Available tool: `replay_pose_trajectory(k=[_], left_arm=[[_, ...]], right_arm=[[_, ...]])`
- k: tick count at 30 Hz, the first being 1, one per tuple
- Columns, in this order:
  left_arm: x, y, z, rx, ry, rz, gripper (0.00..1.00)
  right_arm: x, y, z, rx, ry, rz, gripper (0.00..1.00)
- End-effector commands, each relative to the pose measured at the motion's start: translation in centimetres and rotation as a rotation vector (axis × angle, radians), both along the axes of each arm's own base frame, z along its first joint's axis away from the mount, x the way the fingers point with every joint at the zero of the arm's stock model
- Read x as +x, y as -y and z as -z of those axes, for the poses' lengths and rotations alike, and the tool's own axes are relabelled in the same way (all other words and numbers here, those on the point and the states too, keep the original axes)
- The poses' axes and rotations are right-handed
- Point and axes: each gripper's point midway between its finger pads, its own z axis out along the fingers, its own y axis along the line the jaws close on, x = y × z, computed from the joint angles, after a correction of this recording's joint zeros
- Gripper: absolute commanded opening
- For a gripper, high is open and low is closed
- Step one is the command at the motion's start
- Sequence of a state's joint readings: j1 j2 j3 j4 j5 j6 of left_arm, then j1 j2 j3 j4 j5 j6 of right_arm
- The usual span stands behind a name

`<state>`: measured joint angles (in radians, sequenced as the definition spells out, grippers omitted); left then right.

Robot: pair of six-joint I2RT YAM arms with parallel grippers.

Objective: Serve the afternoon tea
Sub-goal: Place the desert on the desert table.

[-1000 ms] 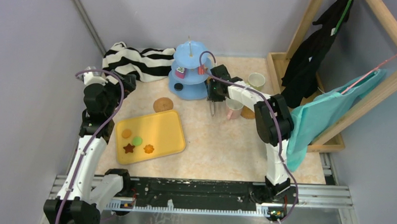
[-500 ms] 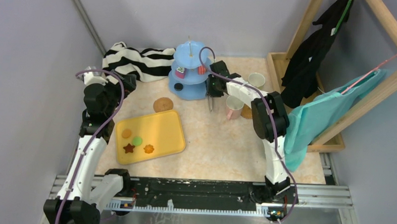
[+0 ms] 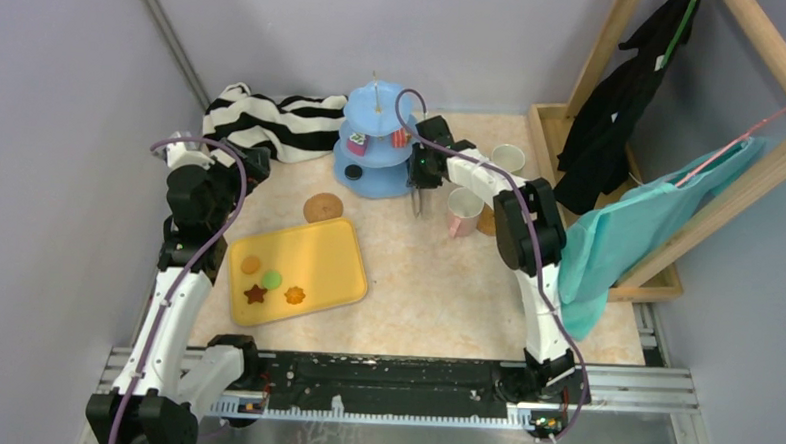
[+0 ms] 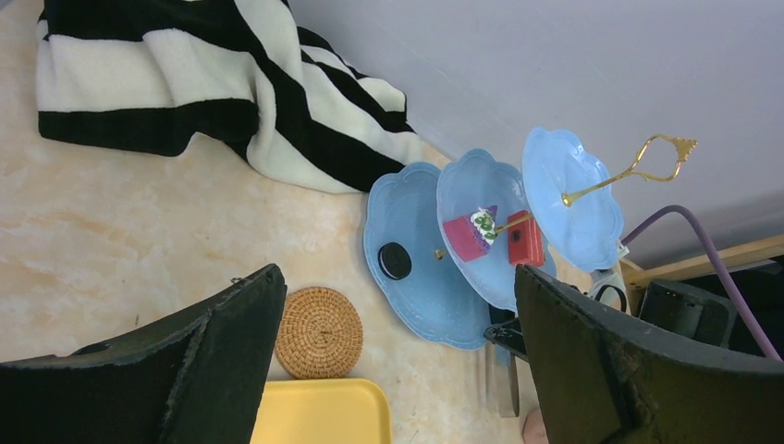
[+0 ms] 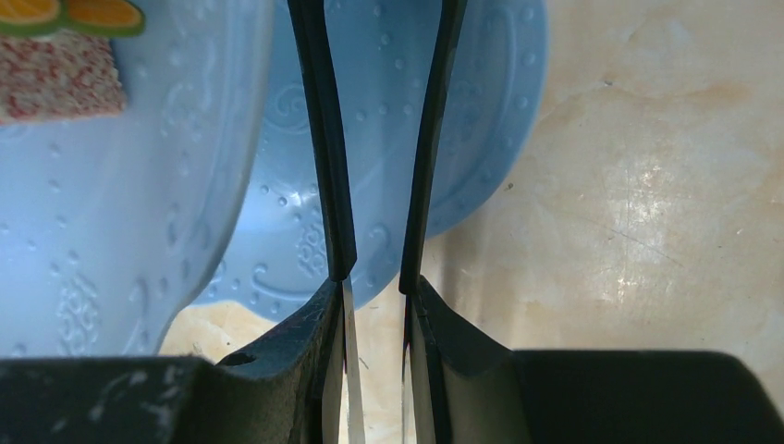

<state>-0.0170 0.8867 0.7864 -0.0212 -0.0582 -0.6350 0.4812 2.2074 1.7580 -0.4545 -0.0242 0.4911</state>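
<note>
Tea stand point(image 3: 372, 153) at the worktop's point(image 3: 436, 284) back is carrying two cake slices point(image 4: 470, 233) and one dark cookie point(image 4: 395, 261) while four cookies point(image 3: 271, 278) are waiting on the yellow tray point(image 3: 329, 257), the narrowly parted, utensil-holding right gripper point(image 3: 414, 185) hovering alongside.

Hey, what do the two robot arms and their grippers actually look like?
The left arm and right arm both have white links with bulky black joints. A thin purple cable loops loosely along each. The left gripper and right gripper each have two matte black fingers. No markings are legible.
</note>
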Motion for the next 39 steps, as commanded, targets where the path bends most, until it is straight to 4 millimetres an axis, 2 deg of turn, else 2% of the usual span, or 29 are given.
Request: replay_pose_trajectory(k=[1, 11, 39], left_arm=[[0.17, 0.31, -0.55, 0.011, 0.030, 0.016, 0.98], [0.20, 0.35, -0.42, 0.012, 0.026, 0.018, 0.98], [0.37, 0.54, -0.25, 0.013, 0.021, 0.027, 0.98]], right_arm=[[2.18, -0.82, -2.84, 0.047, 0.076, -0.004, 0.25], [2.07, -0.94, -2.26, 0.048, 0.059, -0.007, 0.33], [1.79, -0.79, -1.92, 0.048, 0.043, -0.001, 0.38]])
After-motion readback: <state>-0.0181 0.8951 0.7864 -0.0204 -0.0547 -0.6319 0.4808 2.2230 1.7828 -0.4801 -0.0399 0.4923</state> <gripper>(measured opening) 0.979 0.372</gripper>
